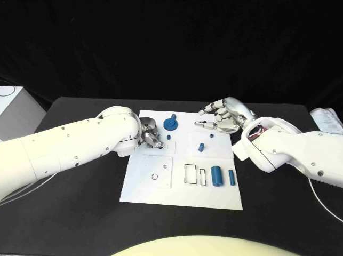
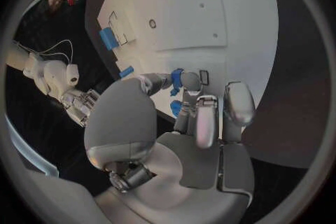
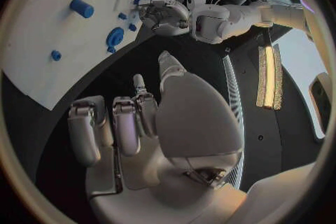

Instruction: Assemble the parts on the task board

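Task board (image 1: 183,186) with blue parts (image 1: 216,175) (no readable writing), left robot hand (image 1: 150,135) pinching a part, right robot hand (image 1: 224,118) released.

— Do we read any writing, label or number here?
— No. We find none on the board (image 1: 183,186), and none on the blue parts (image 1: 216,175) either.
— And the arms or the hands?
— We see no brand or sign on them that can be read.
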Action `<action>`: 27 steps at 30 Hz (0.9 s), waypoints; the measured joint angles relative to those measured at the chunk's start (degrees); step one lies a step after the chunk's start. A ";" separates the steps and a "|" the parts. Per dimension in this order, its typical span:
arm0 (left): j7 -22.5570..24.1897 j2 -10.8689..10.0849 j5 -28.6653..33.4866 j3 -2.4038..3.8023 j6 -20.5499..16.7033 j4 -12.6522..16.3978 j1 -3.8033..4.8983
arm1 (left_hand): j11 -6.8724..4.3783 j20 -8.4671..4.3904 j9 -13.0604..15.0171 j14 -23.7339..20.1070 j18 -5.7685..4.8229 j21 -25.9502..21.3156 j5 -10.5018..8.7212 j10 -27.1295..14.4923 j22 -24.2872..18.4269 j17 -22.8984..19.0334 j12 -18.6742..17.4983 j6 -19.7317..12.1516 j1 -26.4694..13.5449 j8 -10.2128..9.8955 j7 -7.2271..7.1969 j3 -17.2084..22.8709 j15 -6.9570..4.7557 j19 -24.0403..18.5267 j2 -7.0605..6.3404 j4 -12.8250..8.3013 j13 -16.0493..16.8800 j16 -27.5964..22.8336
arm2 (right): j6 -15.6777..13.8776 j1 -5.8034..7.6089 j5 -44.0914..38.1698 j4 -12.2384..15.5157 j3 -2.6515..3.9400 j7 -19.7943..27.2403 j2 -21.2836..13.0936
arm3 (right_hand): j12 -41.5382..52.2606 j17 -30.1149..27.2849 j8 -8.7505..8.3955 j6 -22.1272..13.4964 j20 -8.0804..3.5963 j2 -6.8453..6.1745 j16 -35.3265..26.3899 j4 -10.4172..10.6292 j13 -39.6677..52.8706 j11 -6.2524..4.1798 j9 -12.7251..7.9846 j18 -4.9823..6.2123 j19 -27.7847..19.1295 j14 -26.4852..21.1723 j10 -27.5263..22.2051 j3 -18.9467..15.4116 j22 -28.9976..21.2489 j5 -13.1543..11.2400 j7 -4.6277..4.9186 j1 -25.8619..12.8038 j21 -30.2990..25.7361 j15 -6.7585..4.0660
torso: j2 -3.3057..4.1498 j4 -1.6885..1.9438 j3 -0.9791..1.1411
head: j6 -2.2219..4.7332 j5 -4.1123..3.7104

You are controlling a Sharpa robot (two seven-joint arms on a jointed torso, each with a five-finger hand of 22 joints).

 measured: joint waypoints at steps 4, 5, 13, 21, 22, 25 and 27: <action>0.00 -0.01 0.01 -0.02 0.02 -0.01 -0.01 | 0.00 0.00 0.02 0.00 0.00 0.00 0.00 0.00 0.00 0.00 0.00 -0.01 0.05 -0.05 0.01 0.00 0.00 0.00 0.05 0.00 0.00 0.00 | 0.01 -0.01 0.00 0.00 0.00 0.00 0.00 | 0.00 0.00 0.00 0.00 0.00 0.00 0.00 0.00 0.00 0.00 0.00 0.00 0.00 0.00 0.00 0.00 0.00 0.00 0.00 0.00 0.00 0.00 | 0.01 0.00 0.00 | 0.02 0.01; 0.00 0.01 0.01 -0.02 0.02 -0.04 -0.01 | 0.01 0.00 0.02 0.00 0.00 0.00 -0.01 0.00 0.00 0.00 0.00 -0.01 0.06 -0.05 0.01 0.00 0.00 0.00 0.05 0.00 0.00 0.00 | 0.02 -0.01 0.00 0.00 0.00 0.00 0.00 | 0.00 0.00 0.00 0.00 0.00 0.00 0.00 0.00 0.00 0.00 0.00 0.00 0.00 0.00 0.00 0.00 0.00 0.00 0.00 0.00 0.00 0.00 | 0.01 0.00 0.01 | 0.02 0.02; 0.00 0.67 0.08 -0.03 0.28 -0.88 0.01 | 0.10 0.00 0.32 0.00 0.00 0.00 -0.08 0.09 0.10 -0.01 -0.29 -0.01 0.13 -0.05 0.02 0.00 0.00 0.00 0.13 0.00 -0.19 0.00 | 0.04 -0.01 -0.01 0.02 0.00 -0.01 -0.01 | 0.00 0.00 0.00 0.00 0.00 0.00 0.00 0.00 0.00 0.00 0.00 0.00 0.00 0.00 0.00 0.00 -0.01 0.00 0.00 0.00 0.00 0.00 | 0.04 0.00 0.02 | -0.05 0.04; -0.15 1.37 0.14 -0.05 0.93 -1.78 0.09 | 0.19 0.00 0.12 0.00 0.00 0.00 -0.10 0.19 0.10 -0.01 -0.29 0.09 -0.09 0.03 0.12 0.00 0.00 0.00 0.36 0.00 -0.19 0.00 | 0.07 -0.02 -0.02 0.04 0.00 -0.02 -0.01 | 0.00 0.00 0.00 0.00 0.00 0.00 0.00 0.00 0.00 0.00 0.00 0.00 0.00 0.00 0.00 0.00 -0.01 0.00 0.00 0.00 0.00 0.00 | 0.05 -0.06 0.04 | -0.14 0.08; -0.19 1.45 0.15 -0.05 1.04 -1.88 0.11 | 0.19 0.00 0.11 0.00 0.00 0.00 -0.11 0.19 0.10 -0.01 -0.29 0.09 -0.09 0.03 0.12 0.00 0.00 0.00 0.36 0.00 -0.19 0.00 | 0.08 -0.02 -0.02 0.04 0.00 -0.02 -0.01 | 0.00 0.00 0.00 0.00 0.00 0.00 0.00 0.00 0.00 0.00 0.00 0.00 0.00 0.00 0.00 0.00 -0.01 0.00 0.00 0.00 0.00 0.00 | 0.05 -0.07 0.05 | -0.15 0.08; -0.26 1.67 0.17 -0.02 1.34 -2.15 0.14 | 0.20 -0.19 0.01 0.00 0.00 0.00 -0.12 0.19 0.15 -0.01 -0.29 0.09 -0.09 0.03 0.13 0.00 0.00 0.19 0.36 0.00 -0.19 0.00 | 0.10 -0.02 -0.02 0.05 0.00 -0.03 -0.01 | 0.00 0.00 0.00 0.00 0.00 0.00 0.00 0.00 0.00 0.00 0.00 0.00 0.00 0.00 0.00 0.00 -0.01 0.00 0.00 0.00 0.00 0.00 | 0.06 -0.06 0.06 | -0.16 -0.02; -0.29 1.79 0.20 -0.01 1.51 -2.30 0.16 | 0.20 -0.21 0.04 0.00 0.00 0.00 -0.13 0.19 0.15 -0.01 -0.29 0.09 -0.09 0.03 0.13 0.00 0.00 0.21 0.36 0.00 -0.19 0.00 | 0.11 -0.02 -0.02 0.06 0.00 -0.04 -0.02 | 0.00 0.00 0.00 0.00 0.00 0.00 0.00 0.00 0.00 0.00 0.00 0.00 0.00 0.00 0.00 0.00 -0.01 0.00 0.00 0.00 0.00 0.00 | 0.06 -0.04 0.07 | -0.17 -0.06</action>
